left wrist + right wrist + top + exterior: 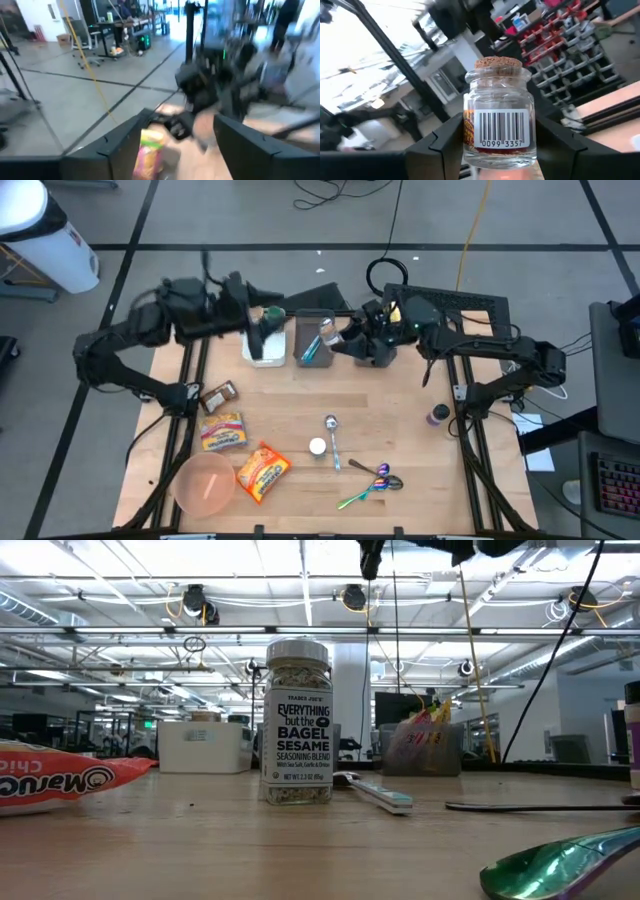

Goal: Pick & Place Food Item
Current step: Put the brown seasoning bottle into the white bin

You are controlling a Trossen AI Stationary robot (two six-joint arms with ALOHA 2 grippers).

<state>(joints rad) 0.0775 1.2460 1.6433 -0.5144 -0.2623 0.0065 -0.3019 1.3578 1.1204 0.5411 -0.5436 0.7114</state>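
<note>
Three bins stand side by side at the desk's far edge: one white bin and two dark bins.

My left gripper hangs over the white bin with its fingers apart. One yellow packet shows in the gap between them; I cannot tell whether it touches either finger.

My right gripper hangs over the middle bin, clamped on one cork-stoppered glass jar, which leans between my two fingers.

On the desk's left half lie three packets: one brown, one yellow, one orange.

One pink bowl sits at the near left corner.

Mid-desk stands one seasoning jar, with one silver spoon just beside it.

Iridescent cutlery lies near the near edge; I cannot count the pieces.

One small purple bottle stands at the right edge.
</note>
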